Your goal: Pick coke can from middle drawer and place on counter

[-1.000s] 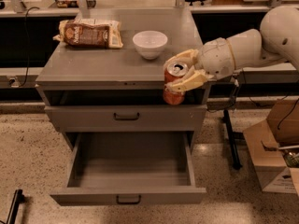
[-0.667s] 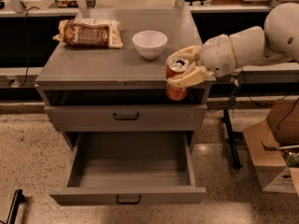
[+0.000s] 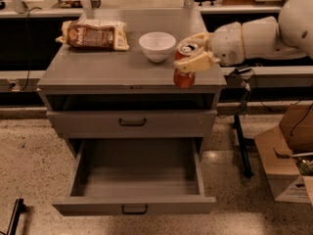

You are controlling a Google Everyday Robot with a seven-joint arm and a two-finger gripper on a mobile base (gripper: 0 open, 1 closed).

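Coke can (image 3: pixel 184 79): upright with its silver top showing, held between my fingers at the front right corner of the counter (image 3: pixel 107 68), at 4 o'clock from the white bowl (image 3: pixel 157 46).
Can base: level with the counter's front lip. I cannot tell whether it touches the surface.
Gripper (image 3: pixel 182 56): I reach in from 3 o'clock, and my arm runs off the right edge of the view.
Jaws: narrow, clamped on the can. One cream finger (image 3: pixel 196 61) lies across its front and the other sits behind its rim.
Middle drawer (image 3: pixel 134 203): pulled out at 6 o'clock from the counter, black handle facing forward.
Upper drawer front (image 3: pixel 98 124): closed, between the counter and the open drawer.
Snack bag (image 3: pixel 93 35): lying flat on the counter at 9 o'clock from the bowl.
Cardboard box (image 3: pixel 283 155): on the floor at 4 o'clock from the cabinet.
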